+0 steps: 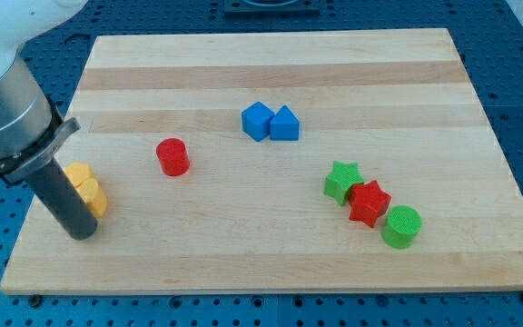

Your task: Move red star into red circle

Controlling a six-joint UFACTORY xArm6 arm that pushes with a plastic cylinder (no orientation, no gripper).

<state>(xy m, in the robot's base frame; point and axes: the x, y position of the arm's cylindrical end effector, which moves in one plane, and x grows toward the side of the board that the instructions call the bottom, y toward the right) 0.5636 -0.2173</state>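
Observation:
The red star (369,203) lies at the view's lower right, touching a green star (341,181) on its upper left and a green circle (401,226) on its lower right. The red circle (172,156) stands alone left of centre, well apart from the red star. My tip (81,232) rests on the board at the view's lower left, just below and left of the yellow blocks, far from both red blocks.
Two yellow blocks (86,186) sit close together beside the rod. Two blue blocks, a cube (257,121) and a triangular one (285,124), touch each other above centre. The wooden board (271,64) lies on a blue perforated table.

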